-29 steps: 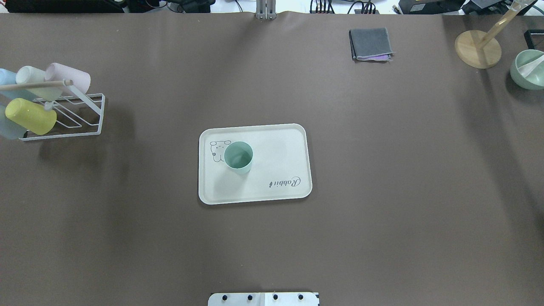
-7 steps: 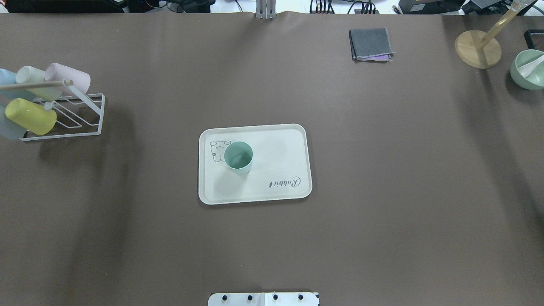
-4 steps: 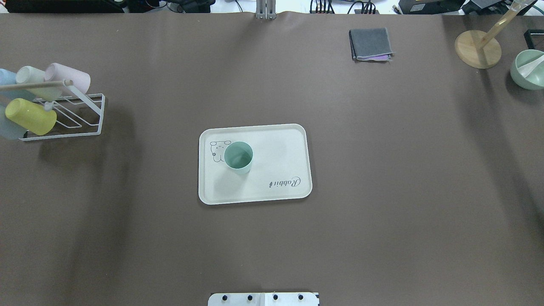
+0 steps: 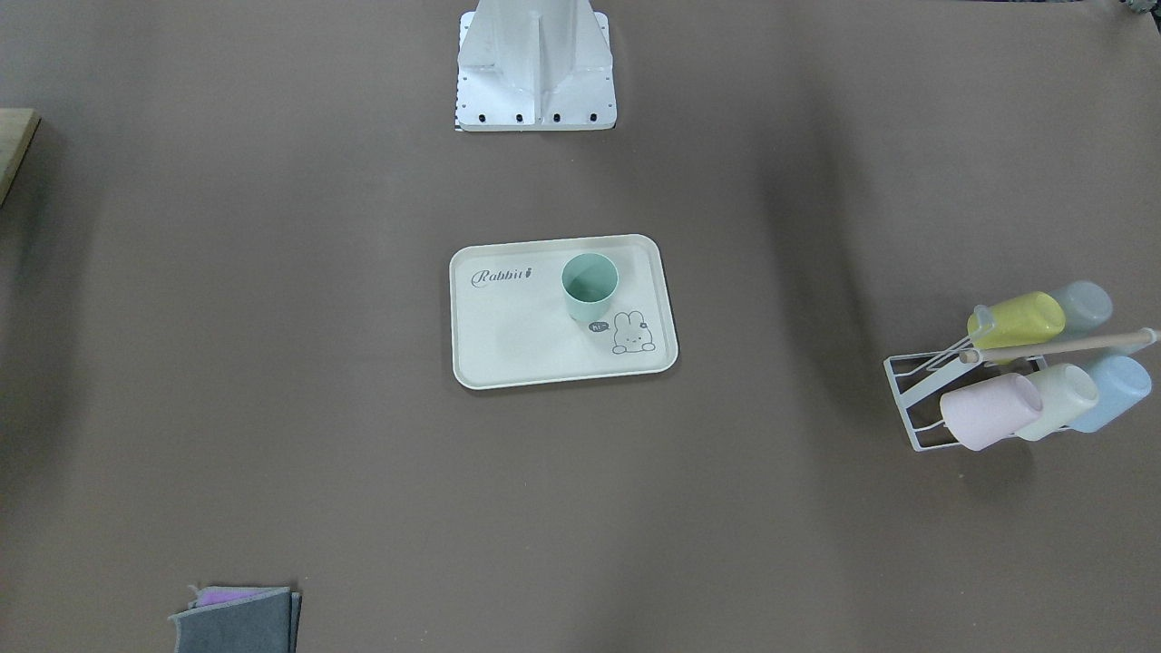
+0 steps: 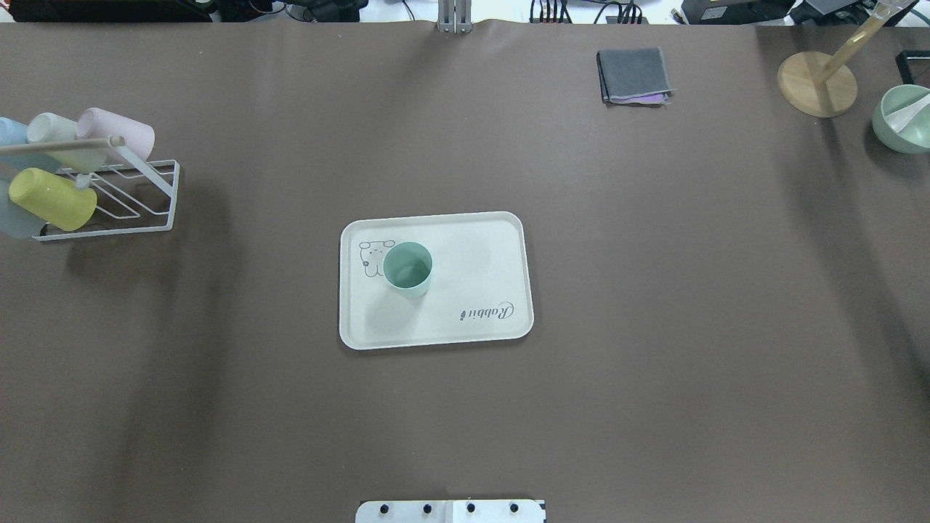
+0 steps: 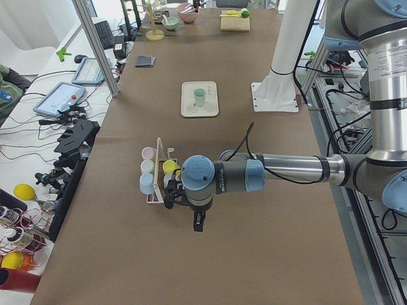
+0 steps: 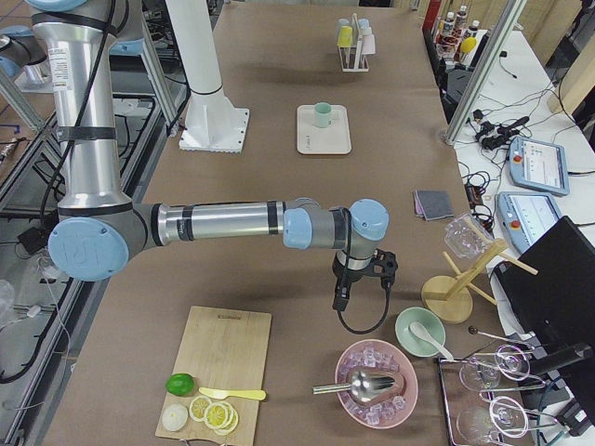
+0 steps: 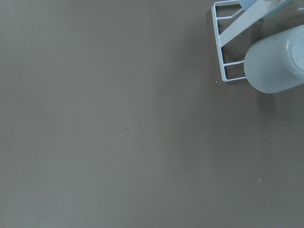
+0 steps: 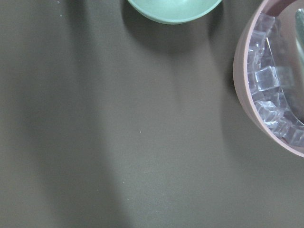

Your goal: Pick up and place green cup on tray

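- One green cup [image 5: 407, 269] was found standing upright on the single tray [image 5: 476, 250], in its left half, against the bunny drawing.
- Five pastel cups [image 4: 989, 410] were counted on one wire rack [image 5: 145, 168] at the table's left edge.
- One folded grey cloth [image 5: 633, 73] and one green bowl [image 5: 901, 120] were seen far right.
- Of two grippers, the left gripper [image 6: 170, 194] was held beside the rack and the right gripper [image 7: 372, 268] near the bowl. Their jaws' state could not be told.
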Robot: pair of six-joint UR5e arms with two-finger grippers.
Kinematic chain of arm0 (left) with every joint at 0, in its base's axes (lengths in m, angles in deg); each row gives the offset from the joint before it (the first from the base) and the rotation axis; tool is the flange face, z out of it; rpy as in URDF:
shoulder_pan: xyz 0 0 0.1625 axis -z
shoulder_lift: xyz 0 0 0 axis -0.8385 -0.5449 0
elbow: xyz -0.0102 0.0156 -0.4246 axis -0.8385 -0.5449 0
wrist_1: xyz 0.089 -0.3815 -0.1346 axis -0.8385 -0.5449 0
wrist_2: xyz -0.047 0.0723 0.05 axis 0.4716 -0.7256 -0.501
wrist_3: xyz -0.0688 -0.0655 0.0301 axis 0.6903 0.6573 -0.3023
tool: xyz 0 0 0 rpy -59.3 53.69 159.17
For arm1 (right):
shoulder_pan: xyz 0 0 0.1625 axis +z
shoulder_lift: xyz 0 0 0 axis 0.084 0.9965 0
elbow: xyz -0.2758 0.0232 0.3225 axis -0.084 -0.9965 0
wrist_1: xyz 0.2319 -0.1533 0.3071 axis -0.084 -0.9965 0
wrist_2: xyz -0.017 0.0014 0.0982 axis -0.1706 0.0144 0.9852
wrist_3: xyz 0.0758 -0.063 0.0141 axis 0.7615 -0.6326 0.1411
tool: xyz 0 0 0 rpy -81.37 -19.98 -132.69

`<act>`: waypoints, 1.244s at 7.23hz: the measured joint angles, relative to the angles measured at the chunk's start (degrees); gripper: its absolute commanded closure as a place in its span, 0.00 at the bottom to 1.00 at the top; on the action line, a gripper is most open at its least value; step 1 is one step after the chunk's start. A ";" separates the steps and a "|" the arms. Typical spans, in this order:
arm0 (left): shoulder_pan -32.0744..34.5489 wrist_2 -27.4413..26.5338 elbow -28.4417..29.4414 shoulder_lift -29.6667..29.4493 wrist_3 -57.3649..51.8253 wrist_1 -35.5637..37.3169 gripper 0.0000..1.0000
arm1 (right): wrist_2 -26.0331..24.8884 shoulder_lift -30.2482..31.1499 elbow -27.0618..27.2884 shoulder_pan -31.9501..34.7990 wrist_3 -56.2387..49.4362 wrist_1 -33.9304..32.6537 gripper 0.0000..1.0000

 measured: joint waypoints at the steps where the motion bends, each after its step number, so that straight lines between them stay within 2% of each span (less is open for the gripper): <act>1: 0.00 0.00 0.01 0.00 -0.01 0.00 0.01 | -0.02 0.01 -0.01 0.00 -0.03 0.00 0.00; 9: 0.00 0.00 0.37 -0.01 -0.01 0.00 0.01 | 0.26 0.76 0.03 -0.02 -0.11 -0.09 0.00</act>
